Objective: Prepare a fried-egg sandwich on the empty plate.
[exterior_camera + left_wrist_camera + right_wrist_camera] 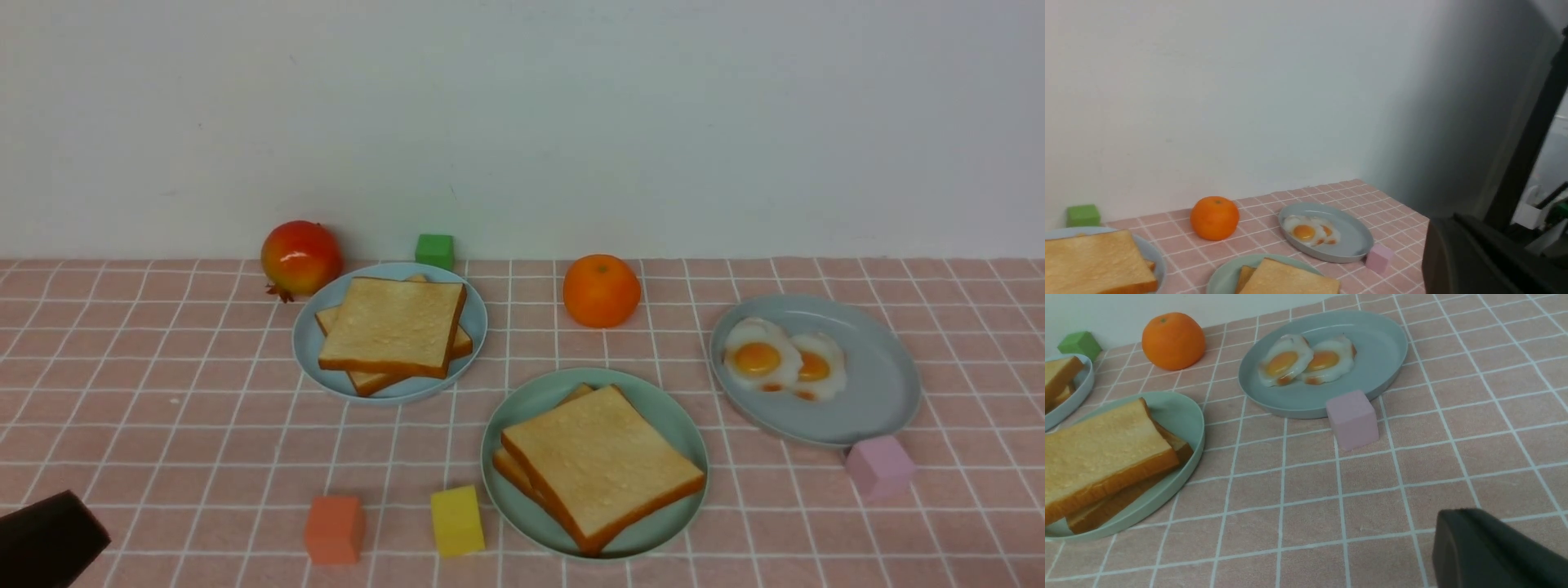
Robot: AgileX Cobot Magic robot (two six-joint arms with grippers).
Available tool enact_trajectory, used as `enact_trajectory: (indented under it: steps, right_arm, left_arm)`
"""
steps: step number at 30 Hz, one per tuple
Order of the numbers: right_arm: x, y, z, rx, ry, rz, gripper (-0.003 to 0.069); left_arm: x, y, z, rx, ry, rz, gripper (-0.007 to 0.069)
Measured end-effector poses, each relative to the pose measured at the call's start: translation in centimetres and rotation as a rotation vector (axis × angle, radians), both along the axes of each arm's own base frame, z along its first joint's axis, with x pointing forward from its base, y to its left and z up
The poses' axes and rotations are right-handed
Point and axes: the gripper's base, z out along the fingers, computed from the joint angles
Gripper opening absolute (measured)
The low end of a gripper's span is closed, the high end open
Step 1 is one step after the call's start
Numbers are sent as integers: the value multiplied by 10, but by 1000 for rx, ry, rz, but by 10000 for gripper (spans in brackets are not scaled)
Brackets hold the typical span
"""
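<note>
Your mint-green plate [522,408] sits in the middle of the table [163,425] nearest the robot, and it already carries two toast slices [600,461] stacked one on the other, the top one skewed over the lower. Whether an egg lies between them you cannot tell; none shows at the edges. Two fried eggs [784,359] lie side by side on the grey-blue oval dish [882,384], beyond the mint-green plate and toward the robot's right. So judge the sandwich either finished or short of its egg; if short, your next move is to lift the top slice, carry an egg across and cover it again. Both grippers are clenched and hold nothing: the left gripper [49,539] shows only as a dark tip at the near left corner, the right gripper [1494,551] only in its own wrist view. More toast rests on the pale-blue plate [314,343], beyond the mint-green plate toward the left. No writing, label or brand is readable anywhere.
</note>
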Motion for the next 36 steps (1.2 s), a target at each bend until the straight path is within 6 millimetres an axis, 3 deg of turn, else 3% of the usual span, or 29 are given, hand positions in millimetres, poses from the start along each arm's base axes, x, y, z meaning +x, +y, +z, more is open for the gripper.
enact_trajectory:
  steps: [5,11,17,23,26,30,34,36]
  right_arm:
    - [0,0,0,0,0,0,6]
    - [0,0,0,0,0,0,10]
    - [0,0,0,0,0,0,12]
    - [0,0,0,0,0,0,16]
    - [0,0,0,0,0,0,20]
    - [0,0,0,0,0,0,22]
    - [0,0,0,0,0,0,26]
    - [0,0,0,0,0,0,30]
  left_arm:
    - [-1,-1,-1,-1,20,-16,13]
    - [-4,-2,-8,129,80,-59,13]
    - [-15,-5,10,186,-208,-79,13]
    - [-13,-4,15,126,-403,114,13]
    - [-4,5,0,100,-339,356,13]
    - [-1,14,-17,98,-206,553,13]
    - [6,21,-44,109,-13,709,13]
    - [12,24,-72,110,110,768,13]
